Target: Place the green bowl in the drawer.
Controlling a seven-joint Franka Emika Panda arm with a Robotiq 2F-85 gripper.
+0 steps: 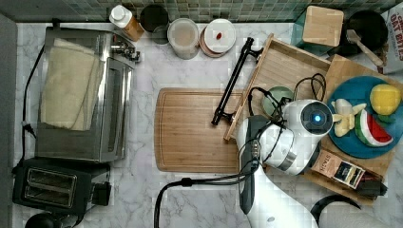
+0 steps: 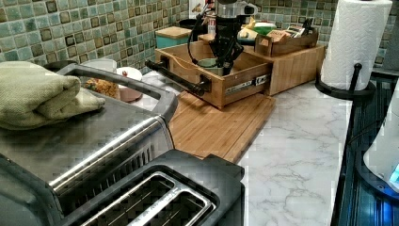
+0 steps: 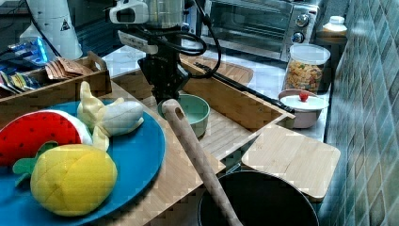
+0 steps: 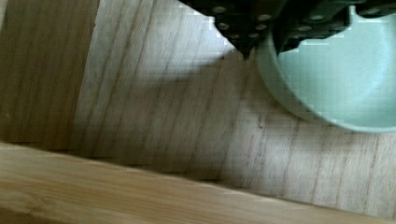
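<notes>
The black two-fingered gripper (image 4: 264, 39) reaches down into the drawer, its jaws pinched on the rim of the small pale sage-green bowl (image 4: 336, 79): in the wrist view one finger sits outside the bowl's wall and the other just inside it. In the right view the gripper (image 3: 165, 96) stands upright over the bowl's (image 3: 190, 110) left, far edge, and the bowl looks to be resting on the drawer floor or just above it (I cannot tell which).

The shallow light-wood drawer with raised sides (image 1: 285, 61) is pulled open and lies at an angle in the top view, its long black bar handle (image 1: 233, 80) hanging over the flat grooved wooden cutting board (image 1: 190, 128) on the marble counter. In the top view the bowl (image 1: 278, 95) lies toward the drawer's lower end, partly hidden by the white arm (image 1: 285, 142) and its black cables. In the left view the bowl (image 2: 207, 63) sits behind the drawer's front wall (image 2: 221, 87).

Beside the drawer, on the top view's right, a large blue plate (image 1: 354, 90) carries toy fruit: a yellow lemon (image 1: 385, 99), a watermelon slice (image 1: 373, 128) and a peeled banana (image 1: 344, 116). On the top view's left stand a silver toaster oven (image 1: 83, 92) with a folded green cloth on top and a black slot toaster (image 1: 52, 187).
</notes>
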